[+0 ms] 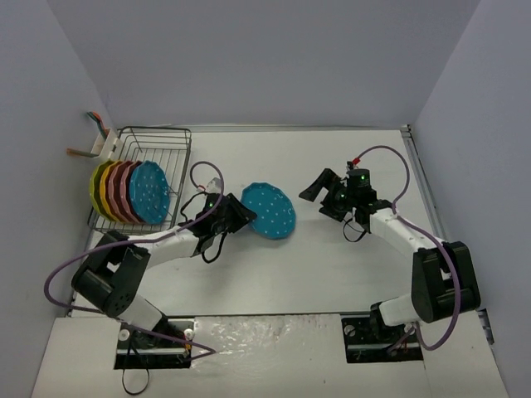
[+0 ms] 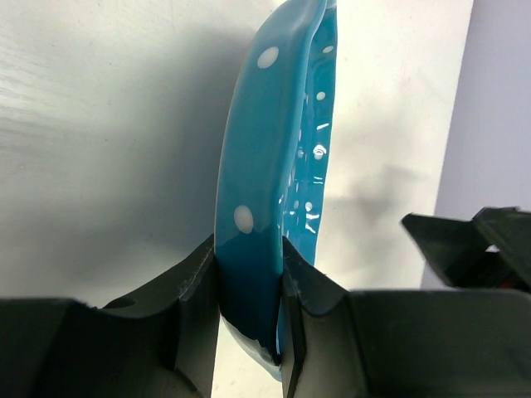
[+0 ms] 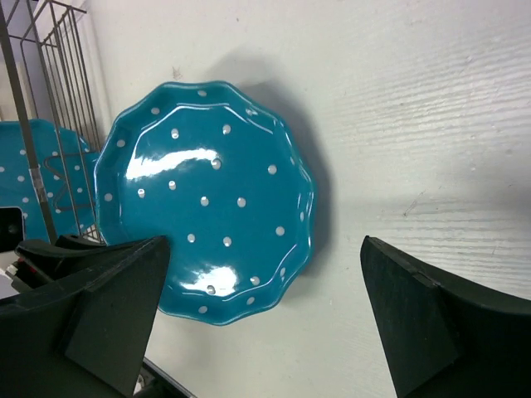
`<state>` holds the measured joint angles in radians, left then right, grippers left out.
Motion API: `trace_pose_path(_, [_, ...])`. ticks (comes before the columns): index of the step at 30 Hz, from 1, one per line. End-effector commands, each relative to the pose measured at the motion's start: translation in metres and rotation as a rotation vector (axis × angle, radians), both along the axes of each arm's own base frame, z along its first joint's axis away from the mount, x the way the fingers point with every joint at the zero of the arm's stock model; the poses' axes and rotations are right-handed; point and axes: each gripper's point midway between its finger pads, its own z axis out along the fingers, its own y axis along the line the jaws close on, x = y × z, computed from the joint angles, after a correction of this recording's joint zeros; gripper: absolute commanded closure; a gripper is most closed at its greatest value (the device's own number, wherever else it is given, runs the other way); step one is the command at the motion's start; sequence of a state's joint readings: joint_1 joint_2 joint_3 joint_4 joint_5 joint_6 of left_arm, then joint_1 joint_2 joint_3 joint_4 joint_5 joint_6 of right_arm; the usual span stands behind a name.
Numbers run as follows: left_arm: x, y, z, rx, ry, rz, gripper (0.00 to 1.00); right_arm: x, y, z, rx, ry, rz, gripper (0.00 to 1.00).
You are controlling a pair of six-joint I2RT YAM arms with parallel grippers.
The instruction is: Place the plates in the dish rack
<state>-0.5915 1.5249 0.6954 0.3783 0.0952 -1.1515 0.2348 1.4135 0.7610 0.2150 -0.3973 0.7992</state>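
A turquoise polka-dot plate [image 1: 270, 211] [image 3: 207, 195] sits tilted just right of the dish rack [image 1: 158, 137]. My left gripper [image 1: 241, 214] [image 2: 249, 290] is shut on its near-left rim, and the plate's edge [image 2: 274, 166] rises between the two fingers. My right gripper [image 1: 319, 189] [image 3: 265, 315] hovers to the right of the plate, open wide, holding nothing and clear of the rim. Several plates stand upright in the rack: a turquoise one [image 1: 149, 192] in front, pink ones [image 1: 124, 191] behind it, and yellow ones [image 1: 99, 186] at the far left.
A white caddy [image 1: 104, 145] holding utensils hangs on the rack's far-left corner. The rack's wire wall [image 3: 58, 99] shows at the left of the right wrist view. Grey walls enclose the white table [image 1: 332, 257] on three sides.
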Motion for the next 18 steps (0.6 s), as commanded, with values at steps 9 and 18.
trace_pose_path(9, [0.015, 0.081, 0.224, 0.444, -0.547, -0.019, 1.00, 0.004, -0.036, 0.112, -0.169, -0.409, -0.005, 0.00])
trace_pose_path(18, [0.000, 0.200, 0.304, 1.006, -0.594, 0.036, 1.00, -0.001, -0.043, 0.099, -0.215, -0.410, -0.002, 0.00])
